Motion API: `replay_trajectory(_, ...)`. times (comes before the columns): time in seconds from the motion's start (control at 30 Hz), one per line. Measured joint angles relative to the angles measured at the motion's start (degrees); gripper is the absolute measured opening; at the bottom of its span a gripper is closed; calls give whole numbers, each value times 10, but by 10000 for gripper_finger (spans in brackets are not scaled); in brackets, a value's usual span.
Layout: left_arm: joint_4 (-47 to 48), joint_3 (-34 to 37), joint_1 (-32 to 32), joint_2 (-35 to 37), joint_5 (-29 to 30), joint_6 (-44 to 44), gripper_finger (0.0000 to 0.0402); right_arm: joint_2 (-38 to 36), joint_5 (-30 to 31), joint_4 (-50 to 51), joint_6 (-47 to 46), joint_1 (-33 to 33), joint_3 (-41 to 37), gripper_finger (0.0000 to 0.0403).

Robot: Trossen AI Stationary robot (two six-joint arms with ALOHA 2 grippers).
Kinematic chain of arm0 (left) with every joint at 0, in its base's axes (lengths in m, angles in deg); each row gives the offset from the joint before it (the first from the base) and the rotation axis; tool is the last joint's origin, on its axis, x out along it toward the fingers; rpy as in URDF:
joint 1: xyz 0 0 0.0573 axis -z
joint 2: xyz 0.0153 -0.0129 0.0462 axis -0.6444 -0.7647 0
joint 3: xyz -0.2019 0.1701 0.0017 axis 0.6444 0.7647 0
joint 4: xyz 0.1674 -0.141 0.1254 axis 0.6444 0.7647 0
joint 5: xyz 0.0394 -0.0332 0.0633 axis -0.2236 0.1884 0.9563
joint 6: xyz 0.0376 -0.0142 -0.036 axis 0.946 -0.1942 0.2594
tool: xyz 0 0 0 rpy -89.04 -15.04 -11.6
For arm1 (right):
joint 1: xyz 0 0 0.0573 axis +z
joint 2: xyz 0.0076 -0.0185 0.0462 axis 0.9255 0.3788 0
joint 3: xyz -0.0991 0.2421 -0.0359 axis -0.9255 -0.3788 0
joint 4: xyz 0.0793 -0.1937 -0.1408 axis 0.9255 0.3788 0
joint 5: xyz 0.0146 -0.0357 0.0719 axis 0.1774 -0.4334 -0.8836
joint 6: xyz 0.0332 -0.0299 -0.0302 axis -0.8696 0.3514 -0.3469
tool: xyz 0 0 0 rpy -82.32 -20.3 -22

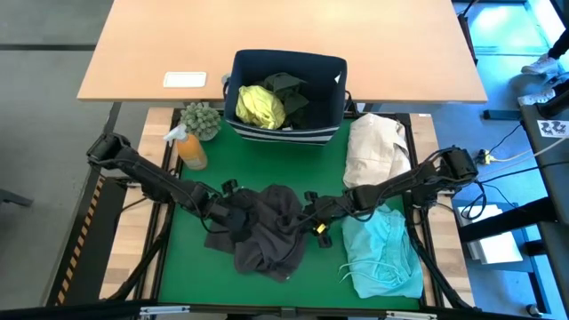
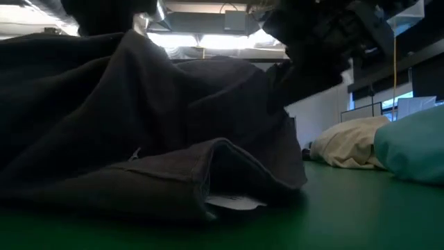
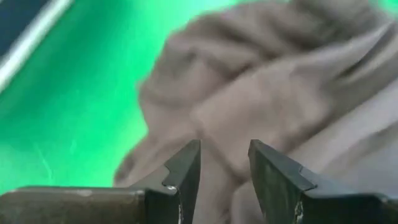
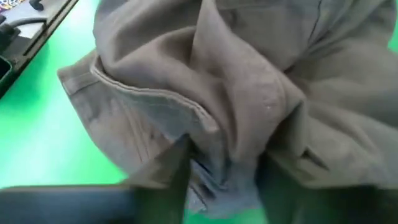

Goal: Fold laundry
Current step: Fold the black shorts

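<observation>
While reaching over the charcoal grey garment (image 1: 267, 229) at frame centre
My left claw (image 3: 225, 171) and right claw (image 4: 221, 180) are both part open over its folds

the charcoal grey garment (image 1: 267, 229) is soft matt woven cloth, rumpled, with a stitched hem. the green mat (image 1: 191, 258) on the tabletop looks smooth and faintly shiny. the turquoise garment (image 1: 382, 253) is thin, crinkled cloth; the cream-beige bundle (image 1: 375, 147) a matt, creased fabric. the far tabletop (image 1: 160, 40) is smooth pale wood. the left claw (image 3: 224, 171) is dark hard plastic or metal, slightly glossy.
</observation>
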Motion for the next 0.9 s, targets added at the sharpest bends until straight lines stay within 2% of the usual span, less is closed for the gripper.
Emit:
replay_trajectory(0.1, -37, -18, 18, 0, 22, 41, 131, 0, 0, 0, 2, -3, 24, 32)
replay_trajectory(0.13, -56, -21, 25, 0, 23, 58, 131, -1, 1, 0, 2, -3, 33, 19)
replay_trajectory(0.27, -150, -22, 48, 0, 24, 123, 131, -2, 7, 0, 3, -1, 69, 38)
replay_trajectory(0.37, -175, -22, 55, 0, 23, 149, 131, -2, 22, -2, 4, 13, 94, 47)
replay_trajectory(0.53, -176, -22, 52, -3, 23, 151, 131, -2, 43, -1, 35, 38, 115, 15)
replay_trajectory(0.63, -178, -22, 46, -17, 15, 159, 135, -2, 61, -4, 48, 49, 119, 15)
replay_trajectory(0.77, -231, -22, 29, -46, -53, 189, 149, -2, 81, 0, 51, 48, 119, 33)
replay_trajectory(0.9, -301, -22, 10, -80, -117, 224, 163, -2, 89, 4, 52, 48, 119, 23)
